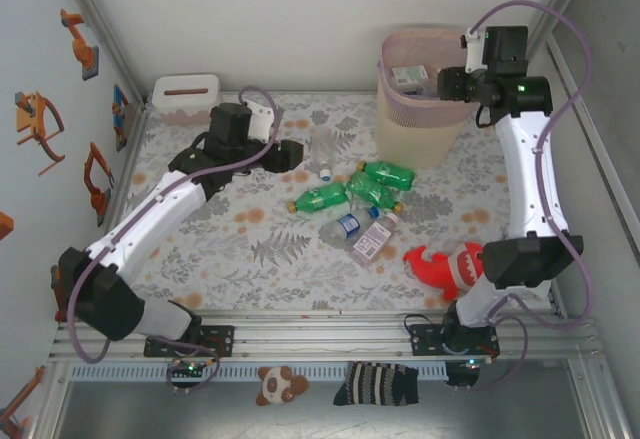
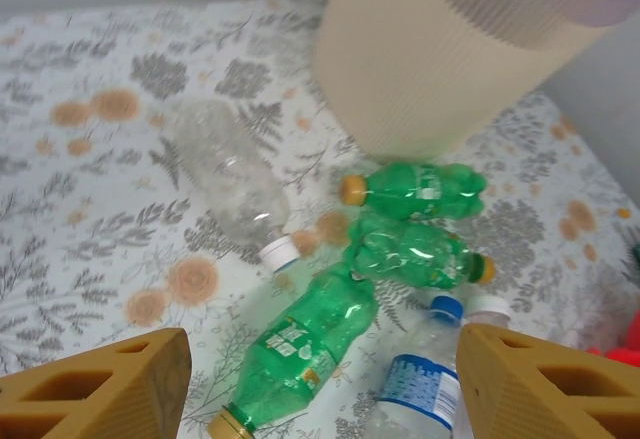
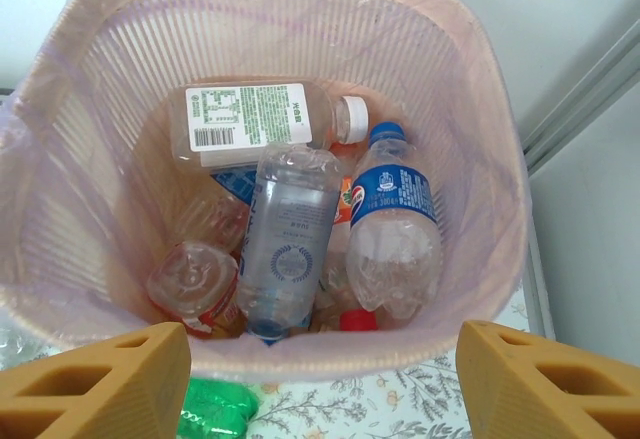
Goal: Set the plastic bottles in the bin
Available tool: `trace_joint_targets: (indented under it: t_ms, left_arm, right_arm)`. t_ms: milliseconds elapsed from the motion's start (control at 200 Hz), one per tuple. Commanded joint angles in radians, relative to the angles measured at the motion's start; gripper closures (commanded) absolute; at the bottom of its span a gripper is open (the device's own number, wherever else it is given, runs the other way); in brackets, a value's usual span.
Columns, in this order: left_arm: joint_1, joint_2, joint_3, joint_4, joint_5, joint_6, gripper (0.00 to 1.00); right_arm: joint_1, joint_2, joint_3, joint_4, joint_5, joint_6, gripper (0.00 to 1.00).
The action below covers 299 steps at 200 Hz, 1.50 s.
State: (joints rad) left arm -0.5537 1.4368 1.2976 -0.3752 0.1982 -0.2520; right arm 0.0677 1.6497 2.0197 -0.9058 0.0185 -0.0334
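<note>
On the table left of the bin (image 1: 425,99), light, slippery, crushable bottles (image 1: 355,199) lie clustered; grasp each mid-body. Both the left gripper (image 2: 320,384) and right gripper (image 3: 320,379) stand apart, empty.

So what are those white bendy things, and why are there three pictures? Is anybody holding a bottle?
Those are two robot arms bolted to the near edge of a table. One picture looks down from above. The other two come from little cameras on each arm's wrist, so the orange wedges at the bottom are that arm's own fingers.

The left gripper hangs open over the flowery table, holding nothing. Below it lie three green bottles, a clear bottle with a white cap and a bottle with a blue cap.

The right gripper is over the bin, also open and empty. Inside are bottles already dropped in, like one with a blue cap and blue label.

A red shark toy and a white box sit on the table too.
</note>
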Motion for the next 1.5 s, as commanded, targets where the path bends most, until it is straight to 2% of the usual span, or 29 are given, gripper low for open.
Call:
trace_joint_targets:
  t_ms: [0, 345, 786, 1157, 1327, 1492]
  left_arm:
    - [0.014, 0.080, 0.056, -0.037, -0.060, -0.144, 0.30]
    - [0.006, 0.425, 0.309, -0.183, -0.080, -0.364, 0.37]
    - [-0.089, 0.705, 0.502, -0.248, -0.131, -0.406, 0.41]
    - [-0.115, 0.835, 0.575, -0.298, -0.165, -0.414, 0.44]
    - [-0.115, 0.870, 0.596, -0.301, -0.157, -0.410, 0.50]
    - [-0.113, 0.883, 0.608, -0.313, -0.163, -0.403, 0.59]
  right_arm:
    - [-0.006, -0.061, -0.048, 0.030, 0.018, 0.011, 0.30]
    - [-0.008, -0.165, -0.159, 0.036, 0.053, -0.017, 0.30]
    - [-0.009, -0.226, -0.227, 0.052, 0.045, -0.036, 0.30]
    - [-0.009, -0.234, -0.250, 0.058, 0.032, -0.053, 0.30]
    - [-0.009, -0.233, -0.251, 0.059, 0.025, -0.052, 0.30]
    - [-0.009, -0.233, -0.255, 0.058, 0.014, -0.048, 0.30]
